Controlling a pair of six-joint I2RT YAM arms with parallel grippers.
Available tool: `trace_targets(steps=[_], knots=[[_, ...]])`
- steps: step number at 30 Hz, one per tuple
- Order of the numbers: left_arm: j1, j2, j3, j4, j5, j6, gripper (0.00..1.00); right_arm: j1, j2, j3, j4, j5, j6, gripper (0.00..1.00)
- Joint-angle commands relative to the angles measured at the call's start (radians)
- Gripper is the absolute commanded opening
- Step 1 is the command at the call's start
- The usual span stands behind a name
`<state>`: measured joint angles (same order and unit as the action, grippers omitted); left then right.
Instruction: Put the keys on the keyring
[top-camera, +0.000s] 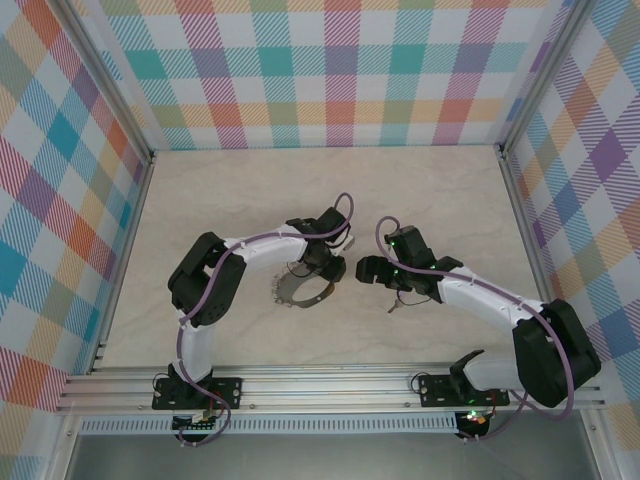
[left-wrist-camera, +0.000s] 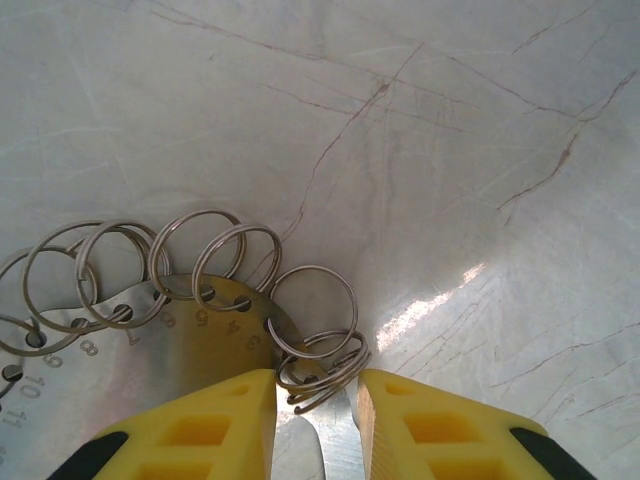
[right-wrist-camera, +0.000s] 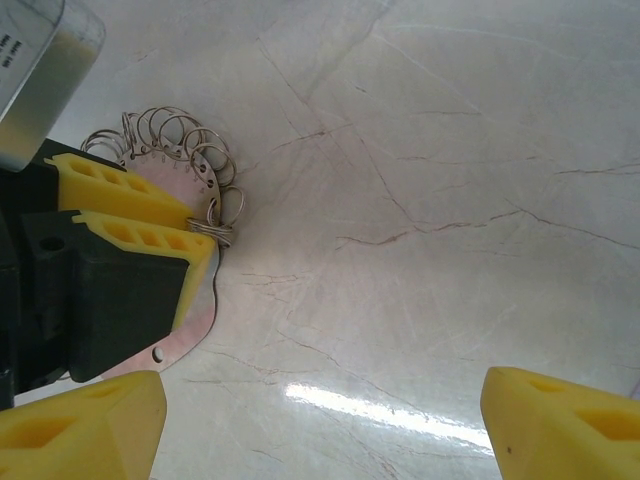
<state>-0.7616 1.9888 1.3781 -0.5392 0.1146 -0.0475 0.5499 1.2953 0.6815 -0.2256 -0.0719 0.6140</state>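
Note:
The keyring (top-camera: 300, 293), a thin silver hoop with numbered holes and small split rings along its rim, lies at the table's middle. My left gripper (top-camera: 325, 268) is part open around its rim. In the left wrist view the yellow fingers (left-wrist-camera: 215, 425) stand part open around the metal band and a bunch of split rings (left-wrist-camera: 320, 370). My right gripper (top-camera: 358, 268) faces it from the right, a short gap away, open with nothing between its fingers (right-wrist-camera: 80, 430). The right wrist view shows the keyring (right-wrist-camera: 190, 335) at the left. A tiny pale speck (top-camera: 394, 306) beneath the right wrist may be the key; it is too small to tell.
The table top (top-camera: 250, 200) is pale marble, with checked walls on three sides. A metal rail (top-camera: 330, 385) carrying both arm bases runs along the near edge. Bare table stretches behind and to both sides of the grippers.

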Motion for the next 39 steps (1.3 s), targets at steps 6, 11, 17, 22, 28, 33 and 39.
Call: trace_targets(steps=[6, 11, 17, 22, 28, 33, 39], knots=[[-0.028, -0.026, -0.004, 0.024, 0.02, 0.001, 0.27, -0.005, 0.011, -0.017, 0.015, -0.019, 0.007, 0.82], [-0.032, -0.038, -0.01, 0.025, 0.016, -0.001, 0.25, -0.005, 0.015, -0.02, 0.023, -0.021, 0.008, 0.82], [-0.032, -0.02, -0.011, 0.028, 0.007, -0.005, 0.25, -0.005, 0.019, -0.02, 0.026, -0.022, 0.009, 0.82], [-0.032, -0.012, -0.018, 0.036, -0.005, -0.012, 0.22, -0.005, 0.015, -0.022, 0.024, -0.022, 0.007, 0.82], [-0.033, -0.005, -0.02, 0.037, -0.011, -0.018, 0.18, -0.005, 0.013, -0.025, 0.023, -0.02, 0.006, 0.82], [-0.031, -0.005, -0.029, 0.04, -0.013, -0.022, 0.17, -0.005, 0.01, -0.023, 0.022, -0.019, 0.007, 0.82], [-0.032, -0.016, -0.047, 0.045, -0.026, -0.038, 0.24, -0.005, 0.01, -0.02, 0.022, -0.019, 0.006, 0.82]])
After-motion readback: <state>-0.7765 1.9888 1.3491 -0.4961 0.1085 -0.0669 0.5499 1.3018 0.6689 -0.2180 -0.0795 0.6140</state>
